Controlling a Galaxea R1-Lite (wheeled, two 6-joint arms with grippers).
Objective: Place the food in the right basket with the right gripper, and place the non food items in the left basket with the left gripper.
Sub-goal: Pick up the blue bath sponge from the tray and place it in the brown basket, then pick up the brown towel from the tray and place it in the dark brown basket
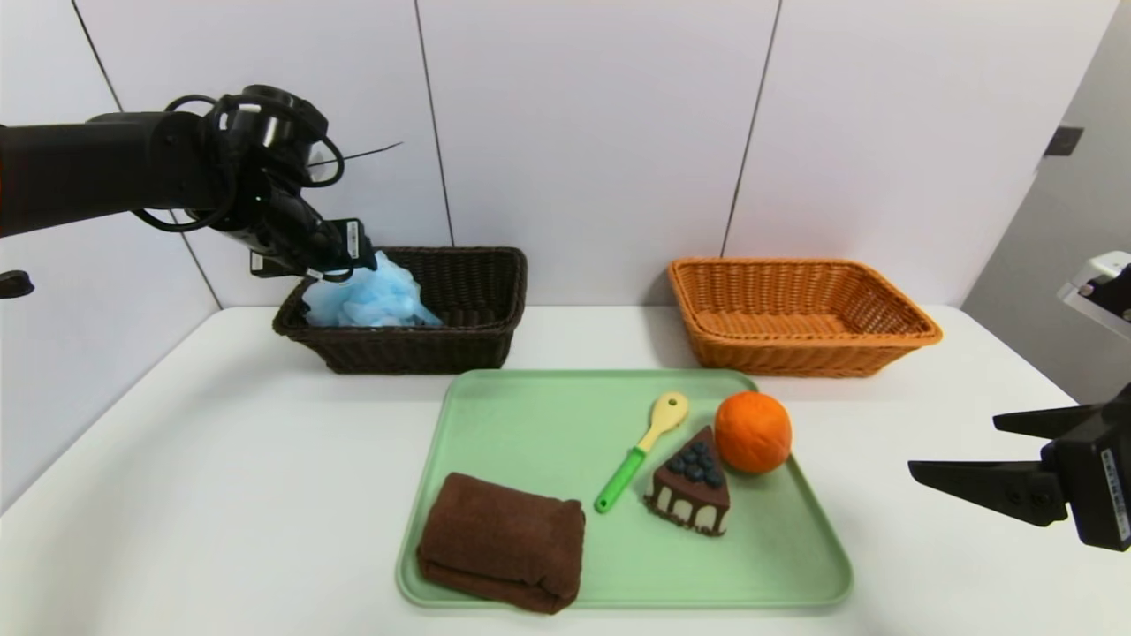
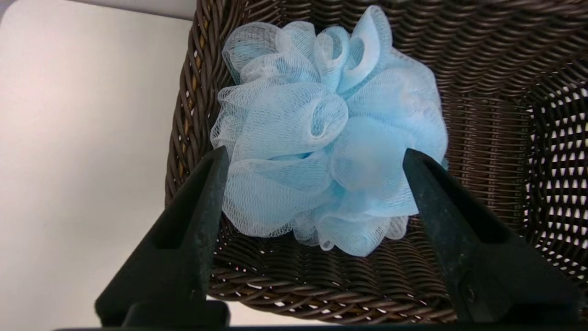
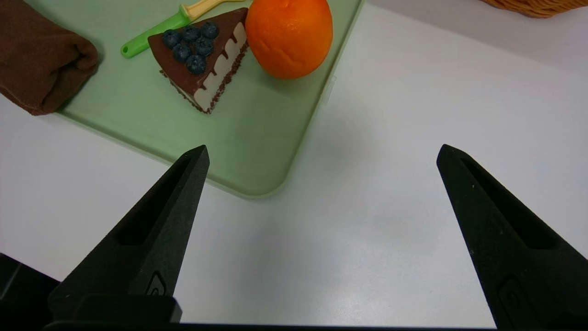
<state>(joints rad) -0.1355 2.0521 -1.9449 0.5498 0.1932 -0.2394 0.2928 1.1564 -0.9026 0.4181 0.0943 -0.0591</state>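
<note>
Softly, the light, squashy bath puff [image 2: 328, 133] lay in the left basket [image 2: 482, 138] between the left gripper's [image 2: 314, 161] wide jaws; right gripper [image 3: 321, 154] idle, wide.

My left arm reaches in from the left, wrist angled forward and down, cables looped over it. The left claw [image 2: 312, 158] has its two black fingers spread wide apart. My right arm sits parked low at the right edge, its right claw [image 1: 954, 446] pointing left, fingers [image 3: 156, 239] wide apart with nothing between them.
</note>
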